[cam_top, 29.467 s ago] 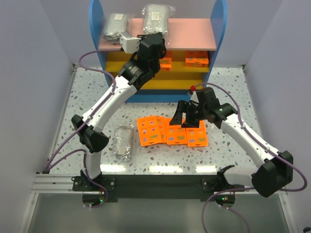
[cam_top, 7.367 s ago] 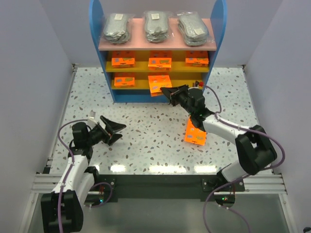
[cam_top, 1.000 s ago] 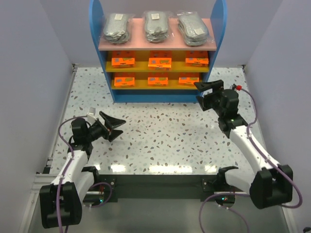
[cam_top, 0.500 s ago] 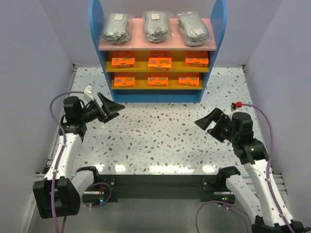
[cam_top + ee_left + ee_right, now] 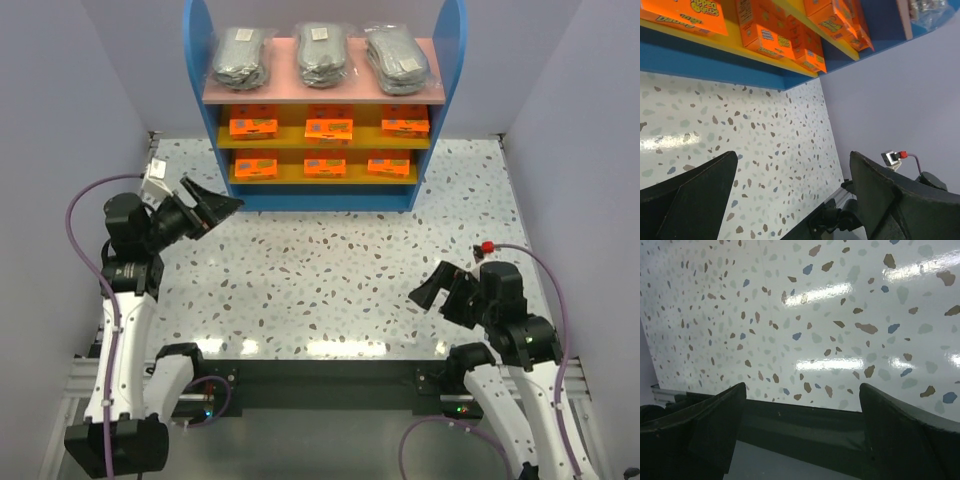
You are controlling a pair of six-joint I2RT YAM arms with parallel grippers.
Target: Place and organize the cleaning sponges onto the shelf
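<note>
sponges are all on the shelf: three grey bags lie side by side on the pink top board, and six orange packets sit three to a row on the two yellow boards. none of them lies on the table.

your left gripper hangs over the table's left side, near the shelf's left foot but apart from it. its jaws are spread wide and hold nothing, and the left wrist view shows only speckled table between the fingers. your right gripper is low at the near right, well apart from the shelf, likewise spread and empty.

to my eye the placing is done and only parking is left. fold each arm home slowly. swing the left one away from the blue side panel, so that no finger clips it and jostles the rows. leave both jaws released, since there is nothing to carry. the rows look even from above, so i would not reach back in to nudge them.
</note>
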